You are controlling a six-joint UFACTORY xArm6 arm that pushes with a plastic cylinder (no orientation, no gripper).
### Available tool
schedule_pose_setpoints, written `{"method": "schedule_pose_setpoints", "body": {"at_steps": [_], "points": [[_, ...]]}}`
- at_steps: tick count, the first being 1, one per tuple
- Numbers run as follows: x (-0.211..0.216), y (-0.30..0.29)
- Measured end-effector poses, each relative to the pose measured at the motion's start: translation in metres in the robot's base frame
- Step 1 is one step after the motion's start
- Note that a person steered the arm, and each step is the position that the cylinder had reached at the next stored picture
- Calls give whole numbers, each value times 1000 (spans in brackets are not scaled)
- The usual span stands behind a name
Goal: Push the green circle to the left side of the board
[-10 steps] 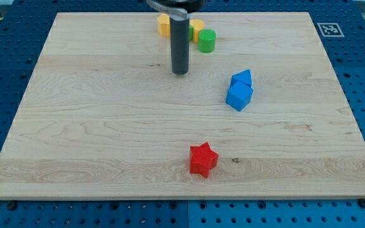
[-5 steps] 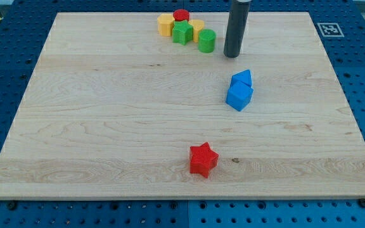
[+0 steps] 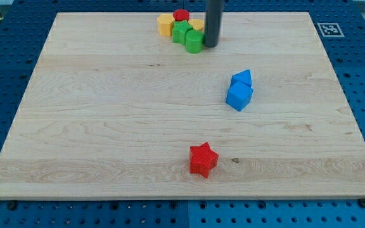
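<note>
Only the rod shows: a straight, smooth cylinder, dark grey to near black, with a faint paler sheen running down its length. It keeps one even width from the 12 o'clock edge of the view to my tip [image 3: 211, 45], which ends flat and blunt.

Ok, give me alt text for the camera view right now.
My tip touches the green circle's right side in a block cluster at the wooden board's top; two blue blocks sit right of centre, a red star near the bottom.
</note>
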State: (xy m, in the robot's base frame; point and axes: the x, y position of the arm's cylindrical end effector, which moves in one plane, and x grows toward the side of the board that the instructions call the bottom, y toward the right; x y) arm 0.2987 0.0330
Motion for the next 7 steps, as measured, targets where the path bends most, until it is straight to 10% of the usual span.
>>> {"method": "schedule_pose_setpoints", "body": {"at_steps": [7], "points": [[-40,-136]]}}
